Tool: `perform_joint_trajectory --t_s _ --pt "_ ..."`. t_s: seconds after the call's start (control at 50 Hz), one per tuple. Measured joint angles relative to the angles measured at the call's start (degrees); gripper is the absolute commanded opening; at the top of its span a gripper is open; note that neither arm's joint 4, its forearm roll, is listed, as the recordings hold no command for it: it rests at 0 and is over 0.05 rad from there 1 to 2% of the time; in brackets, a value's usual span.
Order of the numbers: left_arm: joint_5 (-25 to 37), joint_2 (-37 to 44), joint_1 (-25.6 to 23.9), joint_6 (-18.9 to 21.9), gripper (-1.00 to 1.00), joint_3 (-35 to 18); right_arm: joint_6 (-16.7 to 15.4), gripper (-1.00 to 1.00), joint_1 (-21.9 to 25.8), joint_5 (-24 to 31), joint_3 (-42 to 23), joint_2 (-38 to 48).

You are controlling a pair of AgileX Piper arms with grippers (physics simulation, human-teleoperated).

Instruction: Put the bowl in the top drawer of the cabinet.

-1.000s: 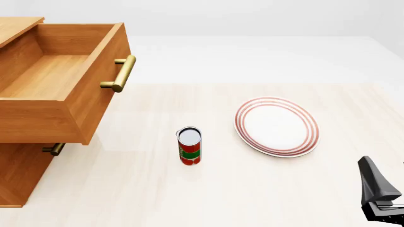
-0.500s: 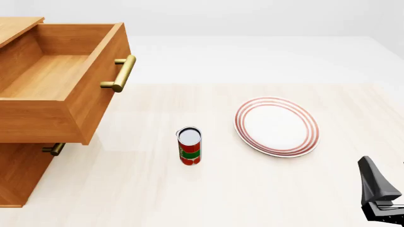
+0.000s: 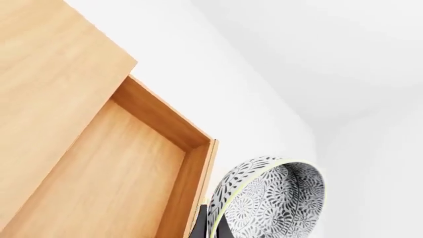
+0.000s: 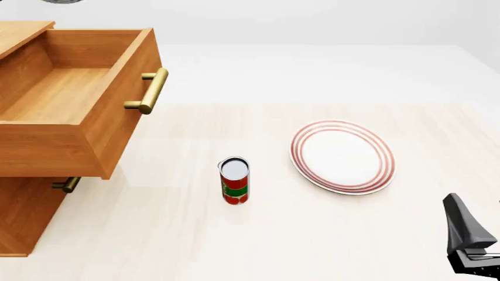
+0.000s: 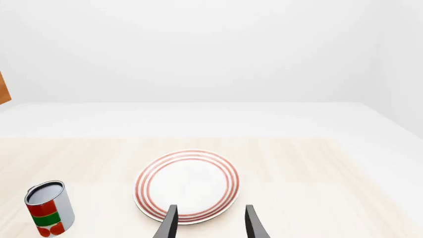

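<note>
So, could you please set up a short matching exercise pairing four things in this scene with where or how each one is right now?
Things:
1. bowl
2. top drawer
3. plate
4. can

States:
A. standing upright on the table, left of the red-ringed dish
B. pulled open, nothing inside
C. held by the left gripper at its rim
D. lying flat on the table ahead of the open right gripper

Pairs: 1-C, 2-B, 3-D, 4-A
</note>
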Motion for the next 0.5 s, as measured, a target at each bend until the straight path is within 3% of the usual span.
perform_joint_trajectory --t_s 0.5 --pt "-1.57 -1.39 2.05 0.27 -1.00 6.17 0.00 1.00 0.00 0.00 0.00 0.00"
